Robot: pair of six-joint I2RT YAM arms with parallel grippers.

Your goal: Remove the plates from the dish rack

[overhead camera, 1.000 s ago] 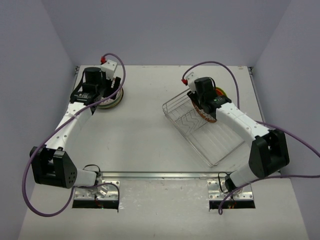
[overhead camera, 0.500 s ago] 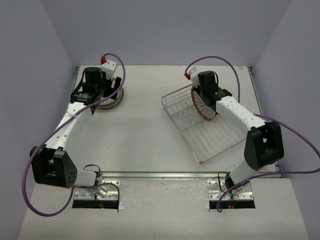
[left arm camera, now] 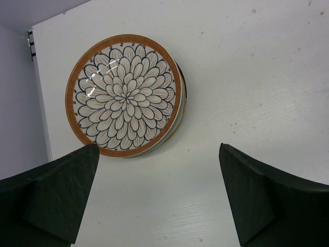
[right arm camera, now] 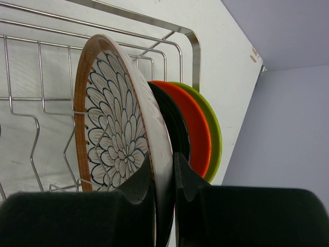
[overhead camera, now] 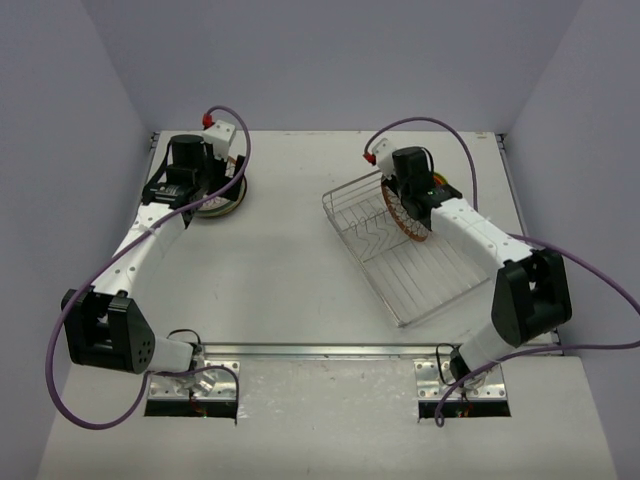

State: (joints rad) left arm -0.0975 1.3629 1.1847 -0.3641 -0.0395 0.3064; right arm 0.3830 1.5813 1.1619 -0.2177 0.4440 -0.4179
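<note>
Worktop (overhead camera: 300, 270) carried two lots of ware, well apart: the dish rack (overhead camera: 418, 272) on my right side and a stack of plates (overhead camera: 222, 205) at the far left. The rack sat askew to the worktop edges. Its wire dividers held the remaining plates upright on edge at its far end, which in my judgement is why they had to be taken by the rim and not from above.

The stack lay flat, topped by a cream plate with a petal pattern and an orange-brown rim (left arm camera: 123, 95). The edges of other plates showed beneath it, so I judged this to be the unloading spot.

Four plates stood in the rack, close together: the front plate (right arm camera: 110, 134), petal-patterned like the stack's top one, then a black plate (right arm camera: 174, 128), an orange plate (right arm camera: 194, 128) and a lime green plate (right arm camera: 215, 131).

My left fingers (left arm camera: 61, 195) were spread wide above the worktop just beside the stack, holding nothing. My right fingers (right arm camera: 186, 182) were pinching the rim of the front plate, one pad on its patterned face and one slipped between it and the black plate. The plate was gripped but not yet lifted clear of the dividers.
</note>
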